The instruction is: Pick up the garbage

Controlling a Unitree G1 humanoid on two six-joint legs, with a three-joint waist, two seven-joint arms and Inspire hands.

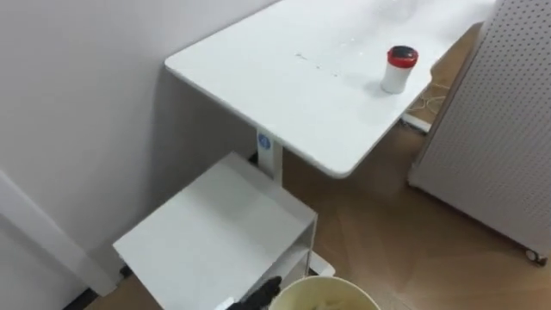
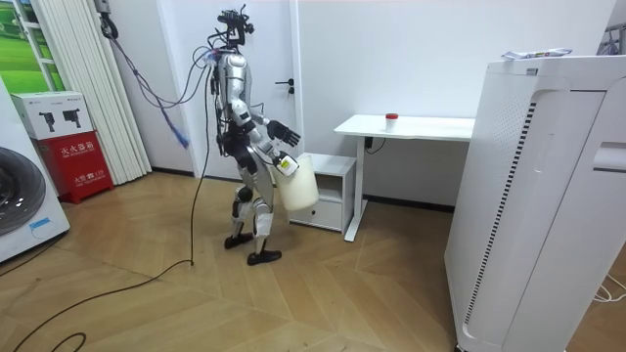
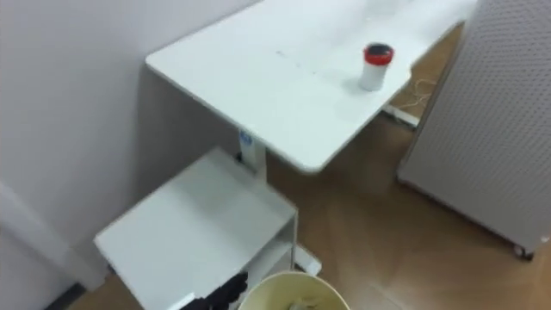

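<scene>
Cream round plastic bin (image 1: pixel 331 294) is showing at the left eye view's bottom edge, with the dark left hand (image 1: pixel 258 293) just beside it, fingers straight. A small red-lidded white cup (image 1: pixel 399 69) is standing well apart on a white desk (image 1: pixel 275 82). In the room view, the right hand (image 2: pixel 284 163) is gripping the bin.

A white desk (image 1: pixel 284 95) is set against the wall; a small white container with a red lid (image 1: pixel 399 69) is stood upright on it near one edge; a low white cabinet (image 1: pixel 215 232) is placed beside it on the wood floor (image 1: pixel 405 250).
</scene>
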